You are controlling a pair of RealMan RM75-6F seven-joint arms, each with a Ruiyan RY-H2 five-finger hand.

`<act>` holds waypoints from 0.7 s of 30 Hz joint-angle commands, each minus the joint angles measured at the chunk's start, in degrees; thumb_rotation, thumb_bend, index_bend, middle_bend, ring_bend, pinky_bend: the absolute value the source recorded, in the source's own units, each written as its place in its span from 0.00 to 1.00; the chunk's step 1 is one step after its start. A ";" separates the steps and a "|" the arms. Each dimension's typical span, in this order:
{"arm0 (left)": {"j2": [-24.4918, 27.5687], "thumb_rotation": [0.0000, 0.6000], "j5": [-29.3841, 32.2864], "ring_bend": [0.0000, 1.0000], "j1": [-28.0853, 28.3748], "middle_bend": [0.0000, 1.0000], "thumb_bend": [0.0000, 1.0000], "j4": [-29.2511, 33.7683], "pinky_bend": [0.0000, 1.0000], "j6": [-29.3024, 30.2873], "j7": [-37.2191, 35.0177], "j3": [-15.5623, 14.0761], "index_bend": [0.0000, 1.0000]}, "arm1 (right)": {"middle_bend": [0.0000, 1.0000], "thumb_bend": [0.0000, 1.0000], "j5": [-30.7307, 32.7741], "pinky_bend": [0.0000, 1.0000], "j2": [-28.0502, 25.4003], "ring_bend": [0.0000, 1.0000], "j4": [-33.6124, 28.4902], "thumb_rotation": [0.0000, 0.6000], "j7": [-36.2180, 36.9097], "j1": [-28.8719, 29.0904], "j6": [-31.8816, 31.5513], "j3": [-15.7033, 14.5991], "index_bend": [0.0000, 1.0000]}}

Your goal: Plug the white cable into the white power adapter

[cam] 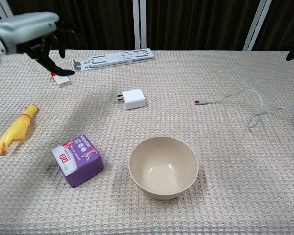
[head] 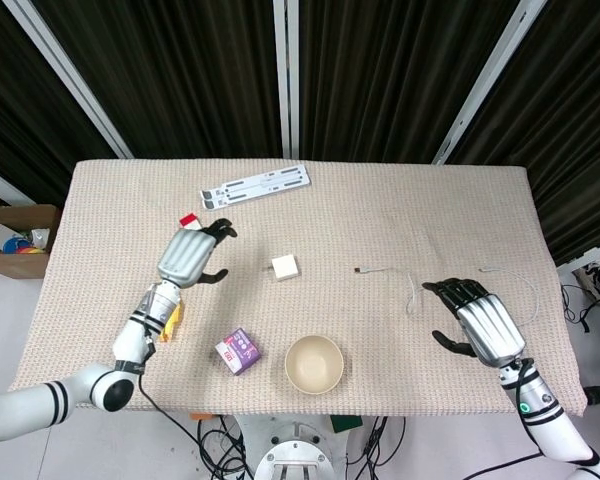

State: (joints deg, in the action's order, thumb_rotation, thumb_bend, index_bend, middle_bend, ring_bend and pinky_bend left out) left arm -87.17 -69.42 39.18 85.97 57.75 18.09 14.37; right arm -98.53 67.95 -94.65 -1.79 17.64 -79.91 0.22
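Note:
The white power adapter [head: 284,267] [cam: 133,98] lies near the table's middle, prongs toward the left in the chest view. The white cable [head: 411,293] [cam: 235,94] lies to its right, with its plug end [cam: 200,102] pointing at the adapter and a loop further right. My right hand [head: 480,322] hovers open near the front right, just beyond the cable's loop and touching nothing. In the chest view only a dark fingertip of it shows at the right edge. My left hand [head: 192,255] [cam: 34,34] hangs open left of the adapter and holds nothing.
A beige bowl [cam: 163,166] stands at the front centre, with a purple packet [cam: 78,160] to its left. A yellow toy [cam: 17,129] lies at the left. A small red-and-white item [cam: 60,77] and a long white stand [cam: 112,58] lie near the back.

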 commanded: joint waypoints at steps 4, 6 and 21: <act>-8.62 0.80 4.23 0.68 5.02 0.19 0.13 -5.25 0.93 -3.25 4.41 -0.19 0.24 | 0.32 0.22 -0.24 0.34 -0.14 0.24 -0.06 1.00 0.09 0.23 -0.08 0.33 0.26; -10.95 0.77 5.17 0.69 6.57 0.19 0.12 -7.09 0.94 -4.25 5.39 0.04 0.24 | 0.32 0.22 -0.23 0.34 -0.02 0.24 0.08 1.00 0.29 0.35 -0.01 0.43 0.26; -22.61 0.76 9.16 0.70 14.45 0.18 0.11 -23.84 0.95 -8.35 7.27 2.32 0.23 | 0.32 0.22 0.12 0.36 -0.18 0.25 1.40 1.00 2.44 -0.20 -1.29 0.73 0.26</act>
State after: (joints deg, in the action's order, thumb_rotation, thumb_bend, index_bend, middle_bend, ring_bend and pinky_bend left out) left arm -108.84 -60.79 52.85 63.33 50.01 25.90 16.20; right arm -98.41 67.75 -93.27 0.64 17.46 -81.19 0.96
